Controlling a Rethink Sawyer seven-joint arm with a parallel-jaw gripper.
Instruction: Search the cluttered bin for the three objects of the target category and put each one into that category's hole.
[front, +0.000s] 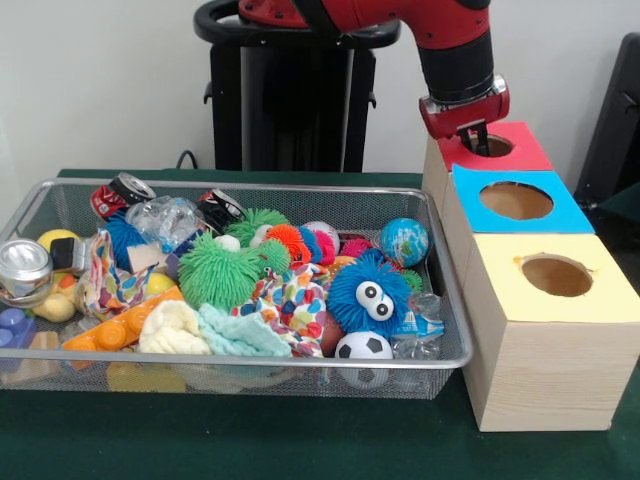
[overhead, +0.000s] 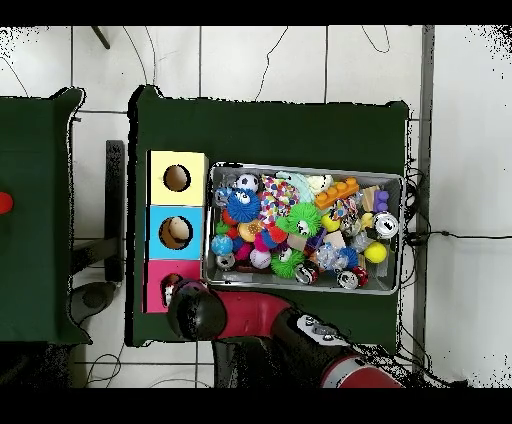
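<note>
Nearest the camera: yellow box (front: 560, 330), pale wood sides, yellow card top, round hole. Behind it blue box (front: 515, 205), then red box (front: 500, 150), same build, one hole each.

Wire-mesh bin (front: 240, 365) just beside the boxes, heaped full. Contents by texture:
- rubbery spiky puff balls: green (front: 215, 270), blue one with googly eyes (front: 368, 292), orange (front: 290, 240)
- smooth hard balls: soccer ball (front: 362, 346), globe ball (front: 404, 241)
- soft cloth: spotted fabric (front: 290, 295), mint and cream knits at front
- crushed drink cans (front: 122, 194) along the far rim, thin metal
- orange plastic brick (front: 120, 328), studded
- crinkled clear plastic near the cans

Gripper (front: 476, 138) sits directly over the red box's hole, tips at or just inside the opening. Jaws: cannot tell whether spread or closed, and nothing visible between them from either view. Overhead view has the arm's head covering part of the red top.

Progress, as judgement: arm is at the drop-off stage over red, so at least one item is probably being delivered or just released. Overhead shows something pale inside the blue hole (overhead: 178, 232); yellow hole looks light brown inside. Which category is the target is not shown, nor how many of three are in. Remaining candidates are still somewhere in the heap, likely part-buried, so more digging ahead.
</note>
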